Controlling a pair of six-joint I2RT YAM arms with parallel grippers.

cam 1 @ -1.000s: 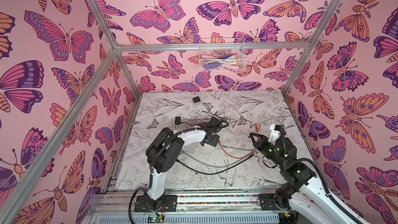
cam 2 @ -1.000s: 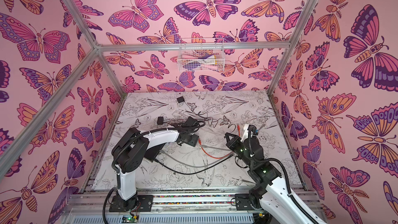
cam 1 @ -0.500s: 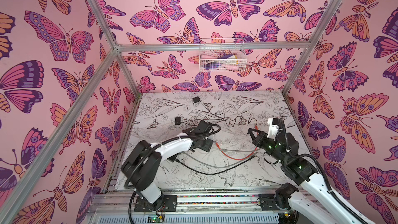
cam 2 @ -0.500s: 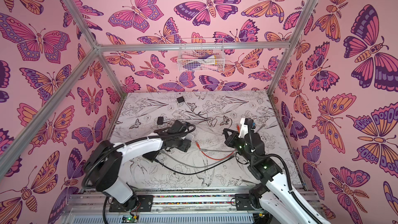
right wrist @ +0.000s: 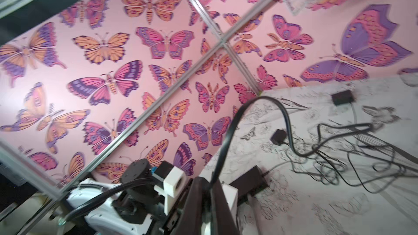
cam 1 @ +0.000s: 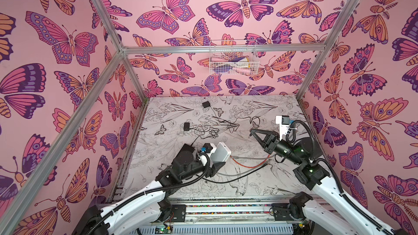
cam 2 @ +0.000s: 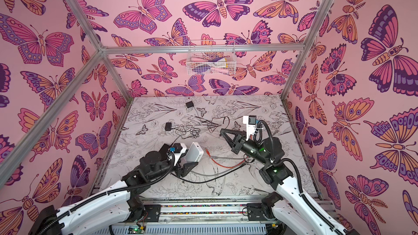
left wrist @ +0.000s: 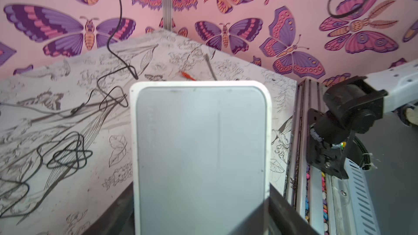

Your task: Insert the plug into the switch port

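Observation:
My left gripper [cam 1: 216, 160] [cam 2: 189, 163] [left wrist: 199, 211] is shut on the white switch [cam 1: 221, 152] [cam 2: 193, 154] and holds it tilted above the front-left of the table. The left wrist view shows only the switch's flat grey face [left wrist: 201, 145]; no port shows. My right gripper [cam 1: 252, 131] [cam 2: 222, 131] [right wrist: 209, 191] hovers to the right of the switch, shut on a black cable [right wrist: 228, 136] that arcs up from its fingers and back down to the table. The plug shows at the fingertips.
Two black adapters [cam 1: 205, 104] [cam 1: 186, 125] and tangled black wires [cam 1: 213, 129] lie on the flower-print table [cam 1: 260, 107]. An orange cable [cam 1: 243, 166], a grey cable [cam 1: 248, 158] and a black cable [cam 1: 228, 180] lie between the arms. A wire basket [cam 1: 233, 61] hangs on the back wall.
The left arm has drawn back toward the front-left and lifted the switch clear, tilting it up. The right gripper has risen and shifted slightly back and left with the cable.

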